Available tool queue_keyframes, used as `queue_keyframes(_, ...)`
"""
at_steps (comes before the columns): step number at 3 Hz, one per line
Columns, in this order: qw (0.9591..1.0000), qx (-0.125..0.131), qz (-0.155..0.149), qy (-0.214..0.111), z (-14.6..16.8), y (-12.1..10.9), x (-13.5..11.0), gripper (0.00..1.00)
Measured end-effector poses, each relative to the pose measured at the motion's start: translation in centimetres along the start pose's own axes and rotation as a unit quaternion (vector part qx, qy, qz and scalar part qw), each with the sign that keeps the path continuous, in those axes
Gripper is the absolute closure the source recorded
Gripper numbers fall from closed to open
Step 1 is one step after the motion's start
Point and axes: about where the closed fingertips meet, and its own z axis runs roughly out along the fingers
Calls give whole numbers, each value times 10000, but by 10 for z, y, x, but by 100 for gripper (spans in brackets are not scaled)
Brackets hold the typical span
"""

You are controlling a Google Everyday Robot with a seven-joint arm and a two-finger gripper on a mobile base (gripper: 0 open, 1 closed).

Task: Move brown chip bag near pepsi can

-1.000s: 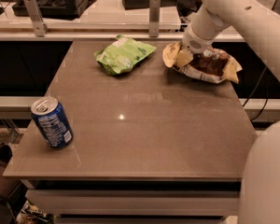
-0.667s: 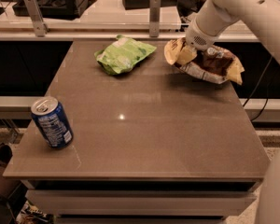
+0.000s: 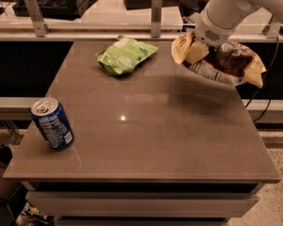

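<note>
The brown chip bag, dark brown in the middle with pale yellow ends, hangs tilted above the table's far right corner and casts a shadow on the top. My gripper comes down from the upper right on the white arm and is shut on the bag's upper left part. Its fingertips are buried in the bag. The pepsi can, blue with a silver top and a white text panel, stands upright near the table's front left corner, far from the bag.
A light green chip bag lies at the back centre-left of the grey table. A rail with metal posts runs behind the table. A dark bin sits on the floor at left.
The gripper has lifted the brown chip bag off the table's far right corner. The bag now hangs higher and more tilted. The can and the green bag have not moved.
</note>
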Motion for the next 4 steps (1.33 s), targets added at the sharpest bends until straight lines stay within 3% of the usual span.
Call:
queue_keyframes(1, 9998, 117, -45, 147, -37, 35, -2, 100)
queue_keyframes(2, 9995, 35, -302, 87, -68, 82, -8, 100)
queue_keyframes(3, 9972, -203, -675, -262, -91, 124, -18, 100)
queue_keyframes(4, 9878, -567, -1185, -842, -108, 164, -33, 100)
